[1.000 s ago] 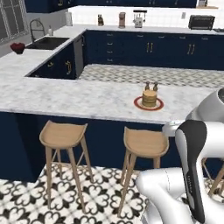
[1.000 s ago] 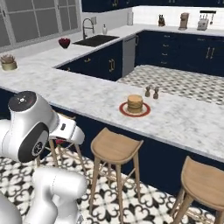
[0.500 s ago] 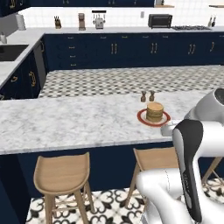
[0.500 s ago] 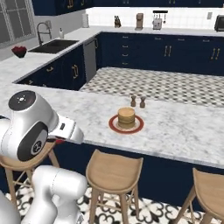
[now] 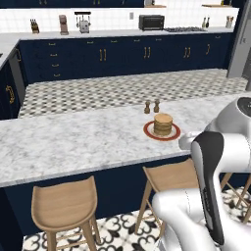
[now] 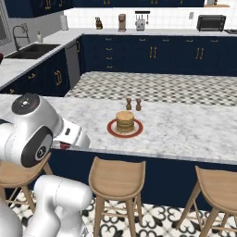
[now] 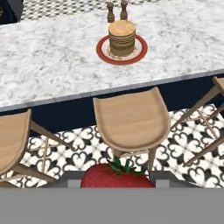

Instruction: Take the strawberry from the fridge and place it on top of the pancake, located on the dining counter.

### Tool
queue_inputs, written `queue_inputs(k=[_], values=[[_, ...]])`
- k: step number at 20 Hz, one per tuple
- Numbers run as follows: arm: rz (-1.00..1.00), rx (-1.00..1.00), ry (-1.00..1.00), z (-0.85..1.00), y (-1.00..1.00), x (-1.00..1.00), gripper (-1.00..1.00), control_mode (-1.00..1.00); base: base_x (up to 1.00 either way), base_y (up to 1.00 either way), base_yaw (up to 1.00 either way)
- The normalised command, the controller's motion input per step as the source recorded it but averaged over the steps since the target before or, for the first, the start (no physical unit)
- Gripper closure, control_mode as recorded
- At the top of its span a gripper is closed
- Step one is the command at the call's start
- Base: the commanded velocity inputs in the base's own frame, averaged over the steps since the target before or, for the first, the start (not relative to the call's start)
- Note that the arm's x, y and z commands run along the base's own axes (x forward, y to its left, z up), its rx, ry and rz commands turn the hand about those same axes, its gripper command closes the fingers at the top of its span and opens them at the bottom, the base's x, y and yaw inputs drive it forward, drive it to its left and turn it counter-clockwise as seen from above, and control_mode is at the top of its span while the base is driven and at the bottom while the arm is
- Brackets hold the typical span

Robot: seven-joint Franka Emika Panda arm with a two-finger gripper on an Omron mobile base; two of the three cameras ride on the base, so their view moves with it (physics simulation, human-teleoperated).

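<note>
Base and both views swung rightward

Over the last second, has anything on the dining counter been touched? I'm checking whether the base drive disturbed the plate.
Only the cameras moved: the base swung round, so the whole kitchen slides across both base views. The pancake sits on its red-rimmed plate as before, the two shakers just behind it, on the dining counter. The gripper stays closed on the strawberry, short of the counter, over a wooden stool.
</note>
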Motion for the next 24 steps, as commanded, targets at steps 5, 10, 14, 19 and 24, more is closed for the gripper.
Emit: queue_inputs(k=[5, 10, 14, 19, 24], values=[[-0.13, 0.01, 0.0, 0.05, -0.16, 1.0, 1.0, -1.0, 0.0, 0.0, 0.0], [-0.11, 0.01, 0.0, 0.02, -0.25, 0.81, 1.0, -1.0, 0.0, 0.0, 0.0], [-0.03, 0.03, 0.0, 0.0, -0.43, 0.46, 1.0, -1.0, 0.0, 0.0, 0.0], [0.0, 0.11, 0.08, 0.0, -0.28, 0.53, 1.0, -1.0, 0.0, 0.0, 0.0], [0.0, 0.02, 0.18, -0.19, -0.02, 0.62, 1.0, -1.0, 0.0, 0.0, 0.0]])
